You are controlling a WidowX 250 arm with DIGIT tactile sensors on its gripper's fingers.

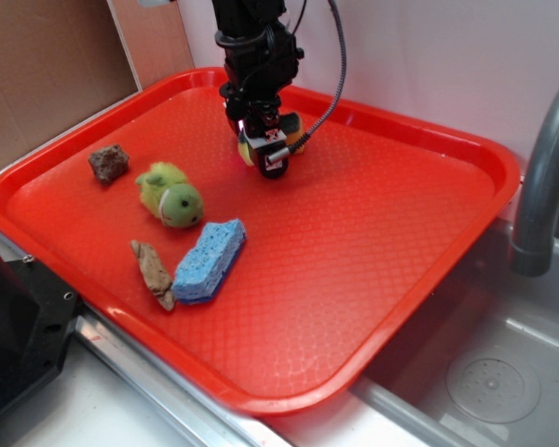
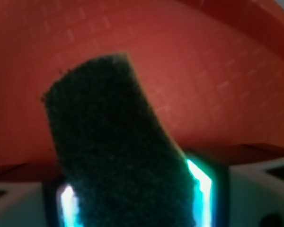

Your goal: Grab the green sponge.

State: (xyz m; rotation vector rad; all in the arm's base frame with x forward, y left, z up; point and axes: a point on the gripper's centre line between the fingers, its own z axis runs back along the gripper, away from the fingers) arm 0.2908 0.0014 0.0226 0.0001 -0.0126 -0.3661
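So we're at the grasp step rn imo. The gripper is down at the back of the red tray, near the far rim, and the green sponge sits right between its fingers. In the wrist cam the dark scouring top fills most of the frame, running from down by the camera up and away, with a finger pad lit up on each side of it, touching or v close to its edges. Ext view only shows bits of yellow poking out either side of the gripper, rest is hidden behind the arm. So jaws look closed down to about sponge width with the sponge in them, but whether it's a firm pinch or just resting contact I can't tell from these pics. Also can't tell if the sponge is off the tray yet or still sitting on it. Next move, if I had to guess: confirm the squeeze, then go straight up, slow-ish bc a soft sponge squishes and can slip or twist out if the hold is only on its edge. Nothing else is in the way, the plush toy, blue sponge, rock and wood piece are all well apart toward the left front of the tray, faucet is way off to the right.
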